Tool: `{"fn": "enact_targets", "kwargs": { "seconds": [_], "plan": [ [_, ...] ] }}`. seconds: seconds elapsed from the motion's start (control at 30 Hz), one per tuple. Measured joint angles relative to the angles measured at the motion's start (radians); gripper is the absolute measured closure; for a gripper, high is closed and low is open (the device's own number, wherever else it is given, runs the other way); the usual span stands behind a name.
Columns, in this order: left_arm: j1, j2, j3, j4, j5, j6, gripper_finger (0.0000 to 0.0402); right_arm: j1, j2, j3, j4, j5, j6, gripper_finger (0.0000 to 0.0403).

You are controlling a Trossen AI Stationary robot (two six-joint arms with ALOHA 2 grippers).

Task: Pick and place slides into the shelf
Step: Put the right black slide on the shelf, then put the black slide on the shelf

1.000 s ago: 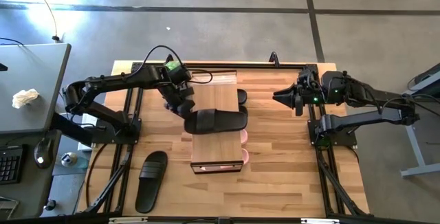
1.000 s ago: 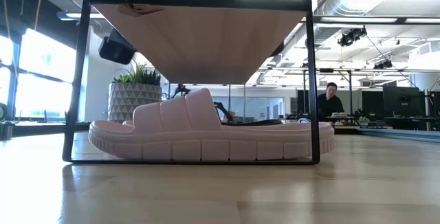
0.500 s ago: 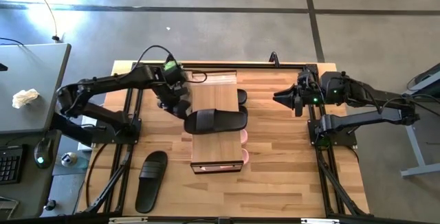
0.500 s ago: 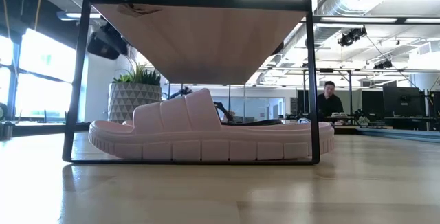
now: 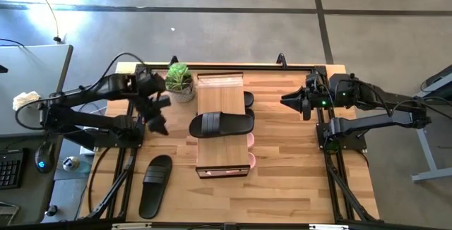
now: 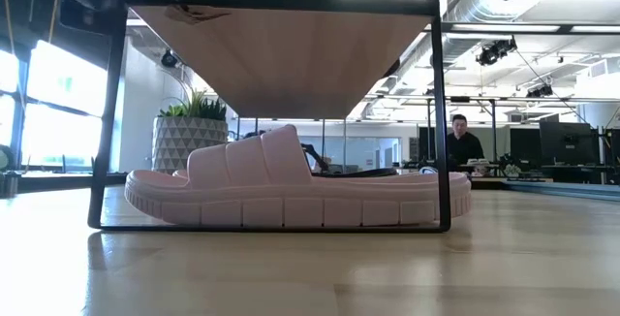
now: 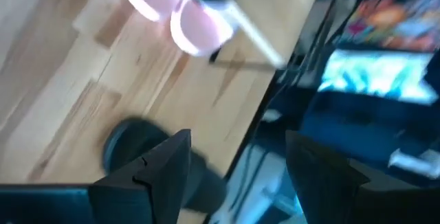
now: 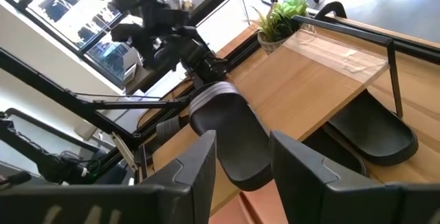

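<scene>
The light-wood shelf (image 5: 220,161) stands mid-table. One black slide (image 5: 221,124) lies flat across its top plank, also seen in the right wrist view (image 8: 230,131). Another black slide (image 5: 155,185) lies on the table at the near left. On the lower tier, pink slides (image 5: 251,150) poke out on the right, and black slides (image 8: 371,131) show at the far end. The low view shows a pink slide (image 6: 291,185) resting on its sole. My left gripper (image 5: 159,120) hangs open and empty to the shelf's left. My right gripper (image 5: 288,100) waits open at the right.
A small potted plant (image 5: 179,82) stands at the shelf's far left corner. The black frame rails (image 5: 134,145) run along the table's left and right sides. Bare tabletop (image 5: 289,180) lies between the shelf and the right arm. A person (image 6: 463,146) sits far off in the room.
My left gripper has drawn back from the left end of the black slide on the shelf top, going up and toward the table's left edge. The slide stays lying across the plank. The plant, hidden by the arm before, shows now.
</scene>
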Motion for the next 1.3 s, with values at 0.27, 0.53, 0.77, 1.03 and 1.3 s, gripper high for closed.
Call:
{"fn": "enact_targets", "kwargs": {
  "seconds": [0.27, 0.53, 0.77, 1.03, 1.3],
  "plan": [
    [-0.283, 0.023, -0.072, -0.039, -0.054, 0.008, 0.0181, 0.0, 0.006, 0.0, -0.004, -0.008, 0.0, 0.0277],
    [-0.392, 0.059, -0.325, 0.084, -0.008, -0.054, 0.0181, 0.0, 0.059, 0.0, -0.025, -0.036, -0.008, 0.0277],
    [-0.392, 0.057, -0.476, 0.331, 0.043, -0.103, 0.0181, 0.0, 0.122, -0.001, -0.027, -0.063, -0.008, 0.0277],
    [-0.392, 0.057, -0.542, 0.451, 0.05, -0.126, 0.0181, 0.0, 0.152, -0.001, -0.026, -0.086, -0.005, 0.0277],
    [-0.394, 0.057, -0.584, 0.484, 0.081, -0.144, 0.0181, 0.0, 0.151, -0.001, -0.026, -0.085, 0.0, 0.0277]
  ]
}}
